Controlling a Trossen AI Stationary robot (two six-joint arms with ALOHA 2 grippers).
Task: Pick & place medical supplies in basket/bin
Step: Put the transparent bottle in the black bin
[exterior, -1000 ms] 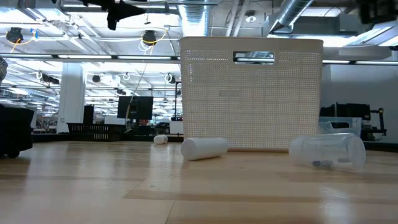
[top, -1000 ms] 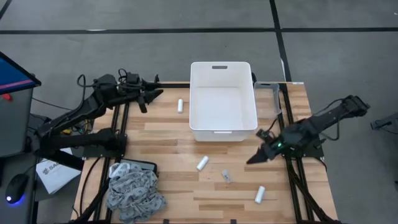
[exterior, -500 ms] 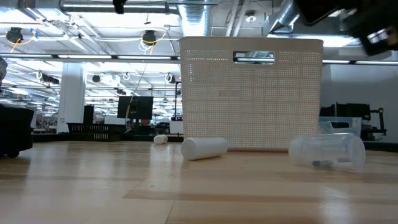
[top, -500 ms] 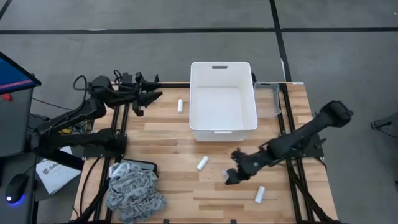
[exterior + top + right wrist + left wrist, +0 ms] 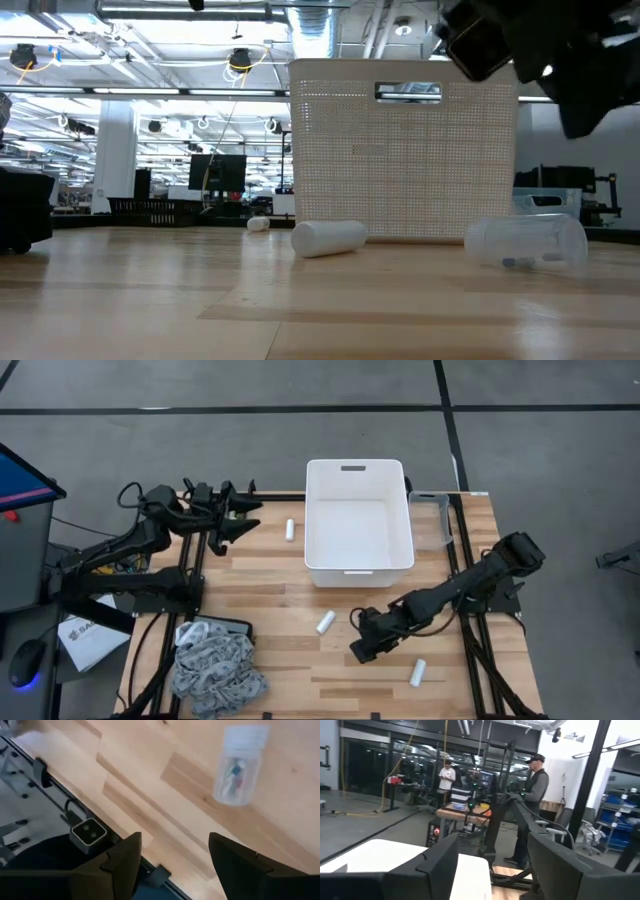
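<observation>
I see grey floor (image 5: 250, 440) crossed by dark lines; exposed ducts (image 5: 470, 25) and ceiling lights overhead; two people (image 5: 532, 810) standing by a workbench (image 5: 465, 812).

The table (image 5: 250, 575) is pale wooden planking with a smooth, lightly sheened finish and visible grain. The large white rectangular tub (image 5: 358, 520) is matt plastic; in the low view its wall (image 5: 404, 150) shows a fine dotted, perforated-looking texture. Beside it the small clear bin (image 5: 431, 520) is glossy transparent plastic. The white rolls (image 5: 325, 622) look soft and matt. The clear vial (image 5: 236, 771) is shiny see-through plastic. The grey patterned bandage (image 5: 215, 672) is crumpled woven cloth. Both arms' fingers (image 5: 437, 865) are dark, matt plastic.
</observation>
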